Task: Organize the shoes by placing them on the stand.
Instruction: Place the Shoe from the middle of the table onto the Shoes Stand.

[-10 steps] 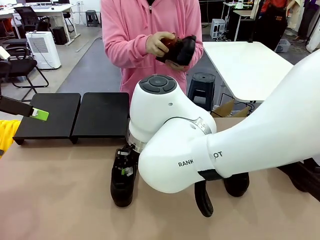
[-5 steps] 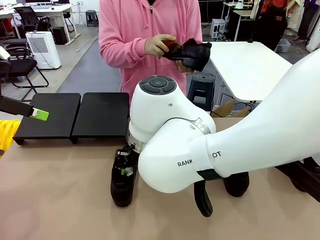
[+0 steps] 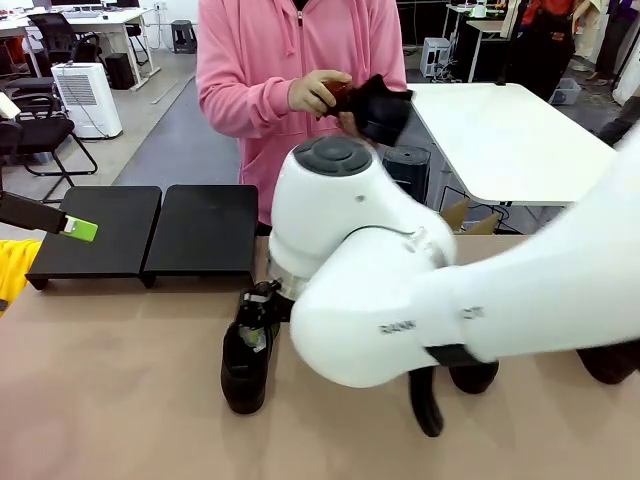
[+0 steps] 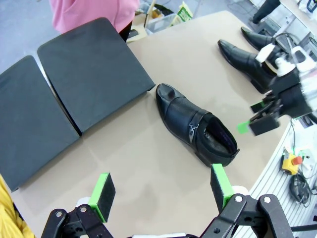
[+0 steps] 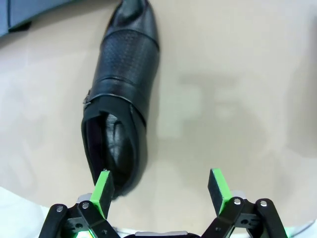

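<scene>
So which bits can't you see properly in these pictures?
Front view: the right arm covers part of the nearest shoe and most of the two farther shoes.
Front view: the person's hand hides part of the held shoe; the reddish thing beside it is too small to name.
Left wrist view: the right pincer covers the farther shoes' heels.
Right wrist view: the top edge clips the nearest shoe's toe.

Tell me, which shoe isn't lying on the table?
The shoe held up in the person's hand, in front of the pink top. The other three shoes all lie on the brown table.
</scene>
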Controlling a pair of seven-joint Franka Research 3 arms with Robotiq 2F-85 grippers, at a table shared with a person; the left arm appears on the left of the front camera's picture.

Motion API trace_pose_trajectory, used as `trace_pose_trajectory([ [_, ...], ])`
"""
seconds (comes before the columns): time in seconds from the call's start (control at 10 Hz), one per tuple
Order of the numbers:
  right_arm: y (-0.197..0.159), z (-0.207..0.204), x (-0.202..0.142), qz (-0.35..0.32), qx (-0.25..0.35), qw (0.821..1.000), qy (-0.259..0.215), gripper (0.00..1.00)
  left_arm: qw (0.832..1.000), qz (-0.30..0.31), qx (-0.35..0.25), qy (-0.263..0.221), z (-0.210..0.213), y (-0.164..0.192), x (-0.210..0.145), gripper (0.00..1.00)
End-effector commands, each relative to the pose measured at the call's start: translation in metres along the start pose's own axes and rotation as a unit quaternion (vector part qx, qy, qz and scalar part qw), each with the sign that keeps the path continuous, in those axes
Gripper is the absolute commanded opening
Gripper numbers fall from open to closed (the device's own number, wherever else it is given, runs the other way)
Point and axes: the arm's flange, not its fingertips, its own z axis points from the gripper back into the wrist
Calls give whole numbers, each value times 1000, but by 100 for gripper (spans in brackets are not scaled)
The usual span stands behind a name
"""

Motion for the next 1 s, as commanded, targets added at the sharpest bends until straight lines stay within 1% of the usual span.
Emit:
trace_pose_trajectory([
  [0.0,-41,40,-12,-46,-12,998,-32,100,1000,-24,18,5,-5,-28,5,100],
  [0.1,-58,50,-11,-75,-9,996,-41,100,999,-26,25,17,-10,-49,10,100],
  [0.3,-92,67,-7,-141,-17,989,-49,100,996,-19,59,71,-19,-84,25,100],
  [0.4,-92,63,-5,-227,-62,972,-28,100,988,14,44,148,-25,-97,30,100],
  [0.5,-80,65,-1,-97,-11,994,-45,100,983,35,49,176,-36,-108,37,100],
  [0.6,-80,65,-1,-97,-11,994,-45,100,978,45,45,199,-52,-122,42,100],
  [0.7,-100,68,0,-149,-37,987,-44,100,969,57,59,231,-68,-134,43,100],
  [0.8,-110,69,6,-158,-47,985,-43,100,966,63,66,240,-79,-145,40,100],
  [0.9,-129,85,9,-179,-58,980,-61,100,963,79,73,245,-86,-150,38,100],
])
